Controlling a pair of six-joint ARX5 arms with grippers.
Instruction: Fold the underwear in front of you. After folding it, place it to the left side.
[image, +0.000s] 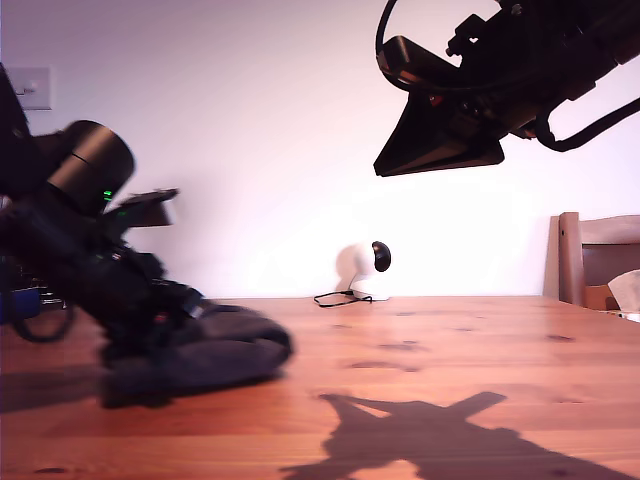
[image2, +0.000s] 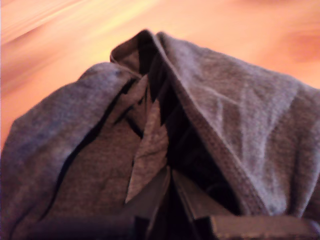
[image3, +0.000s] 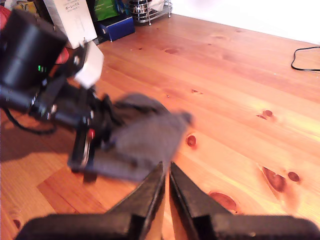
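The underwear (image: 235, 345) is a dark-grey bundle on the wooden table (image: 450, 340) at the exterior view's left. My first gripper (image: 135, 380) is down at the bundle's end nearest that view's left edge and is blurred. In the first wrist view its fingers (image2: 150, 192) are shut on a fold of the underwear (image2: 225, 115), which bunches up around them. My second gripper (image3: 166, 170) is shut with nothing in it. It hangs high above the table at the exterior view's upper right (image: 400, 160), apart from the underwear (image3: 145, 135) and from my first gripper (image3: 85, 150).
A white round device (image: 360, 268) with a black cable (image3: 302, 60) stands at the table's far edge by the wall. A wooden chair (image: 595, 260) is at the exterior view's right. Boxes (image3: 70, 20) and a wire rack (image3: 147, 10) stand past the first arm.
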